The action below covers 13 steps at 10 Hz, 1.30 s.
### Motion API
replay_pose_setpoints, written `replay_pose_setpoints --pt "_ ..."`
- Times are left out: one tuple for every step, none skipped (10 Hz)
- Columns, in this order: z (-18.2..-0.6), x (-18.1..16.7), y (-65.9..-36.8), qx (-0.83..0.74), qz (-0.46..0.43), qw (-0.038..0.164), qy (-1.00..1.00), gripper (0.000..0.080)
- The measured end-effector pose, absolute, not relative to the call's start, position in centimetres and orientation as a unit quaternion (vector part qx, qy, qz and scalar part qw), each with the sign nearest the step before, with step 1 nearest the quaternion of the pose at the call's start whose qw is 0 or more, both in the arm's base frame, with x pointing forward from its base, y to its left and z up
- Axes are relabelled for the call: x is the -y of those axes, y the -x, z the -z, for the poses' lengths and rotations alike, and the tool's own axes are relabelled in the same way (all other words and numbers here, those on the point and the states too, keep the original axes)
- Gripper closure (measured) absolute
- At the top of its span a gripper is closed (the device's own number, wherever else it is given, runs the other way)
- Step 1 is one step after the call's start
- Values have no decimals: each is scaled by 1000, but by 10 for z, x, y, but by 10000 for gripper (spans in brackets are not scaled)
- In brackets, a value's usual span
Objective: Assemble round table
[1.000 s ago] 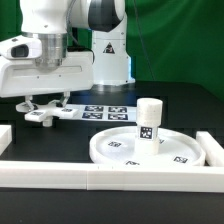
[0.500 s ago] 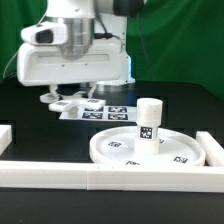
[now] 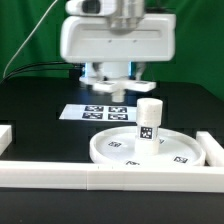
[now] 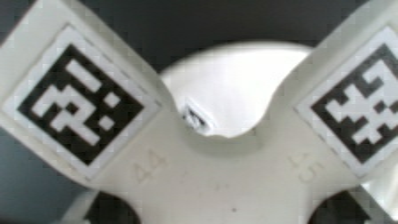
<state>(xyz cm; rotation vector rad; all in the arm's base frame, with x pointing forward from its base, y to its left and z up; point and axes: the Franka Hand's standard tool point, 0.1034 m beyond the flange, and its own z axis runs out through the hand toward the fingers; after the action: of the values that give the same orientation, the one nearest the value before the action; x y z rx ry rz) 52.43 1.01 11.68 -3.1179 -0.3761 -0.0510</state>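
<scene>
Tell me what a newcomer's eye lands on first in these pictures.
The gripper hangs near the marker board at the back, holding the cross-shaped piece, whose tagged arms fill the wrist view. Nearer the camera, the short cylinder leg stands upright on the large round disc, just behind the white border rail.

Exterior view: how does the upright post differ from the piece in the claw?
The cylinder leg is a thick round post; the cross-shaped piece is flat with rounded arms. The leg stands upright on the round disc; the cross-shaped piece hangs in the gripper. Both are white with black-and-white tags.
</scene>
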Motion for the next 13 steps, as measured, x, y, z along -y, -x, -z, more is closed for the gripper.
replay_pose_setpoints --pt "-116 -14 -533 116 25 -1 993 354" --pt "-114 -13 -531 118 22 0 993 354" --pt "-114 -13 -531 118 22 0 993 354" --pt "-114 -13 -531 118 22 0 993 354" --pt "-117 -17 -529 104 10 2 995 354" --pt "-135 -30 -530 98 -1 6 995 354" --pt "-148 -38 -538 101 5 6 995 354" --pt "-150 -41 -541 100 4 7 995 354" --pt "-150 -45 -544 101 2 7 995 354" --pt "-147 -47 -545 102 1 7 995 354" --pt "-142 -49 -545 103 0 7 995 354" --pt "-136 -49 -546 112 4 6 994 354" --pt "-130 -47 -549 125 10 5 992 354"
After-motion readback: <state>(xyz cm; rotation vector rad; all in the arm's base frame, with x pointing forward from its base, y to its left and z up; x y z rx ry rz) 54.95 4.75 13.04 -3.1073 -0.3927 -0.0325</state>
